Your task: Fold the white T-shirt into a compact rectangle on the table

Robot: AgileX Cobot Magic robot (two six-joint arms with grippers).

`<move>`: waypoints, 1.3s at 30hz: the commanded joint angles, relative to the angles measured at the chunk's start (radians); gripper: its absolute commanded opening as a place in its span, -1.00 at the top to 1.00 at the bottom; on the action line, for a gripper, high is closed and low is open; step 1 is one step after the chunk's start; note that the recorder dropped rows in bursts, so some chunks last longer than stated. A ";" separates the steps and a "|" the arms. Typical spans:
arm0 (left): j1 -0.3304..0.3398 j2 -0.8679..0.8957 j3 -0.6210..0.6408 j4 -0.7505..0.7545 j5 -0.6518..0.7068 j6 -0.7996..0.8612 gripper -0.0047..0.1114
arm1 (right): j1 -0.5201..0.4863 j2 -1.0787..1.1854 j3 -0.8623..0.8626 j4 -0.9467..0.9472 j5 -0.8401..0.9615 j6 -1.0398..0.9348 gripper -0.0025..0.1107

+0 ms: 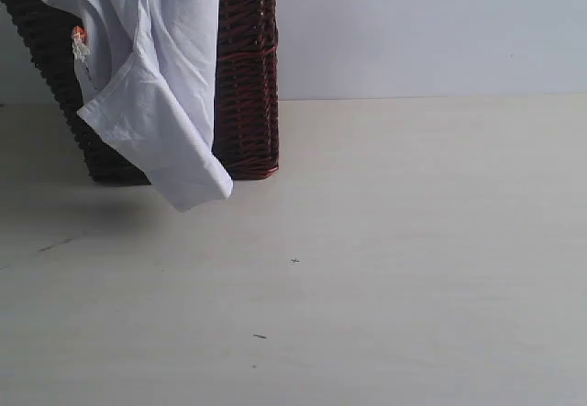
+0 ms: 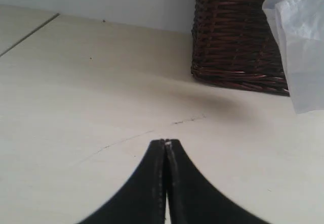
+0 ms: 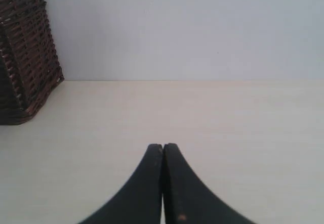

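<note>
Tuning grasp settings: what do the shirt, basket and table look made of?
white T-shirt: thin soft fabric, probably cotton knit, matte; it drapes in loose folds.
basket: dark brown woven wicker, slightly glossy strands.
table: pale wood or wood-look laminate, smooth, matte; faint grain, small scratches.

The exterior camera sits low and close over the table (image 1: 413,241), looking across it to the far wall (image 1: 431,30), with the basket (image 1: 248,85) and hanging T-shirt (image 1: 156,76) at far left. Each wrist camera looks from just behind its gripper, close above the tabletop. The view over the left gripper (image 2: 165,142) faces basket and T-shirt. The view over the right gripper (image 3: 163,145) faces the wall. All three share the basket.
</note>
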 commanded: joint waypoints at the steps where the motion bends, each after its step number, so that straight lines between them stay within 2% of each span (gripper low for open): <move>1: -0.014 -0.004 -0.003 -0.004 -0.005 -0.003 0.92 | -0.003 -0.005 0.003 -0.029 0.000 -0.023 0.96; 12: -0.014 -0.004 -0.003 0.041 -0.031 0.034 0.92 | -0.003 -0.005 0.003 -0.038 -0.015 -0.022 0.96; 16: -0.014 -0.004 -0.003 0.018 -0.200 0.034 0.92 | -0.003 -0.005 0.003 0.048 -0.149 -0.003 0.96; 20: -0.014 -0.004 -0.003 0.018 -0.443 0.034 0.92 | -0.003 -0.005 0.003 0.082 -0.359 0.010 0.96; 25: -0.014 -0.004 -0.003 0.018 -0.613 0.032 0.92 | -0.003 -0.005 0.003 0.144 -0.553 0.102 0.96; 29: -0.014 -0.004 -0.003 0.018 -0.803 -0.112 0.92 | -0.003 -0.005 0.003 0.155 -0.681 0.225 0.96; 35: -0.014 -0.004 -0.003 0.018 -0.972 -0.372 0.92 | -0.003 -0.005 0.003 0.174 -0.766 0.364 0.96; 39: -0.014 -0.004 -0.045 0.018 -0.964 -0.390 0.92 | -0.003 -0.005 -0.017 0.150 -0.785 0.399 0.96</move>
